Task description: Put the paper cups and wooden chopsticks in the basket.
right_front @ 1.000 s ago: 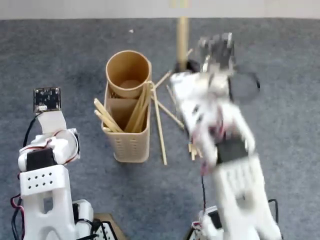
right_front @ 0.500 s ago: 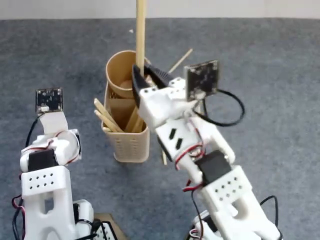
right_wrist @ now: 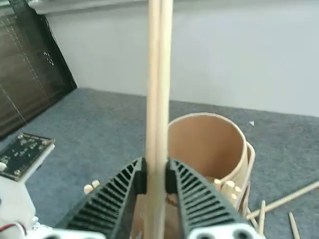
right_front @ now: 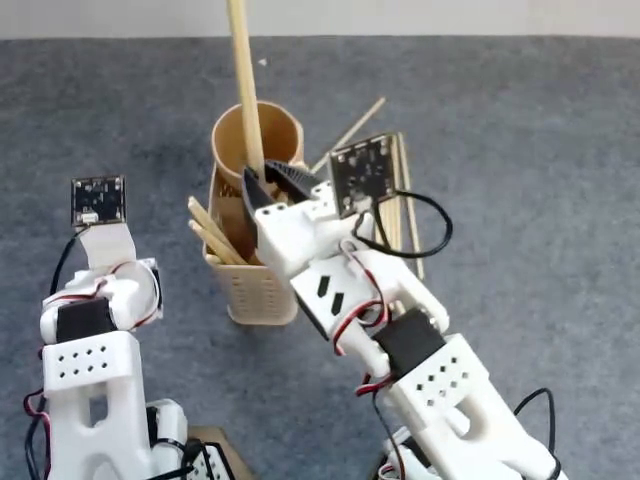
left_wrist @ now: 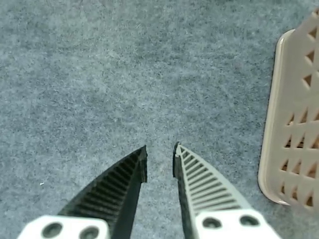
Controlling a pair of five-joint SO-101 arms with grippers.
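1. High view: the right end effector (right_front: 258, 178) grips an upright chopstick pair (right_front: 243, 90) over the basket (right_front: 255, 290). A cup (right_front: 280, 128) stands in the basket's far end. Loose chopsticks (right_front: 402, 175) lie right of the basket.
2. Left wrist view: the left end effector (left_wrist: 159, 160) hangs narrowly open and empty, beside the basket.
3. Right wrist view: the jaws clamp the pair, with the cup just behind.

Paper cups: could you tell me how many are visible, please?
1: the paper cup stands in the basket's far end; more nested inside it may be hidden.

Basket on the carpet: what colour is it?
The basket is pale beige with triangular cutouts, clearest in the left wrist view.
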